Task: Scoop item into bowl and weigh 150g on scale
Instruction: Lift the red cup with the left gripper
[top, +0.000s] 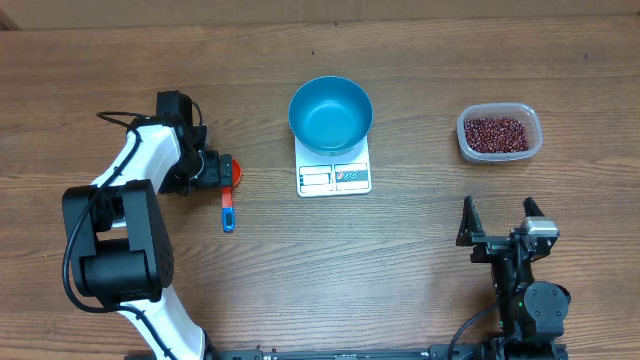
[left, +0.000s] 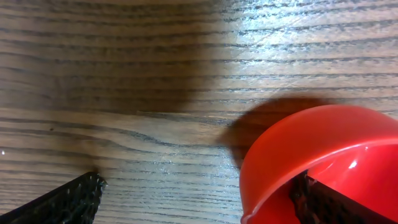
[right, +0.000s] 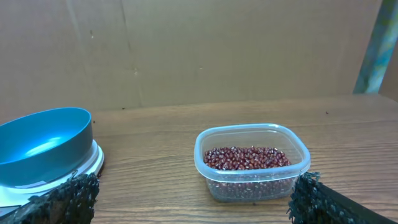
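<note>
Standing wide open, the left tool (top: 215, 172) is right at the red scoop (top: 228, 200), whose blue handle points toward the robot. The beans (top: 493, 132) sit far right in a tub (top: 533, 120), nearer the open right tool (top: 497, 218).

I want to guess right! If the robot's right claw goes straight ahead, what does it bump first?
Probably the wall behind the table: the clear tub holding the beans sits lower than the open right claw. The blue bowl is off to the left.
</note>
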